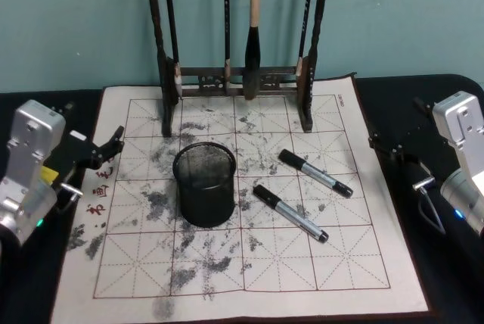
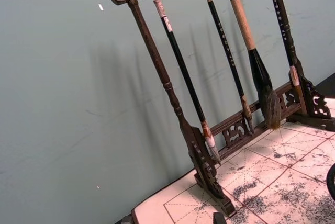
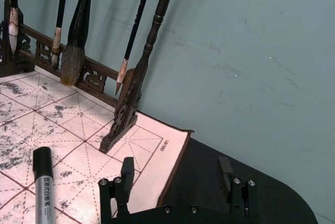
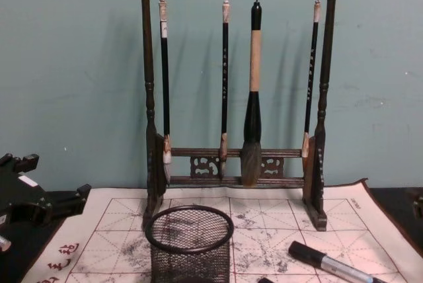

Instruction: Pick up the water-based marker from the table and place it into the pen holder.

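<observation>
My right gripper [image 3: 176,164] was held with its two black fingers [image 3: 125,176] spread well apart, jaws open. Under the gap lay the brown-bordered edge of the gridded paper mat [image 3: 152,145] and the black table [image 3: 209,150]. A marker [image 3: 43,182] with a black cap and a grey printed barrel lay flat on the mat, outboard of the finger on the mat side and apart from it. Farther ahead of me, the dark wooden brush rack [image 3: 131,96] stood on the mat, with one carved post and foot nearest my fingers. Four brushes hung from it, including a thick brush [image 3: 78,30] with a bushy tip. A teal wall [image 3: 251,51] stood behind the rack.
</observation>
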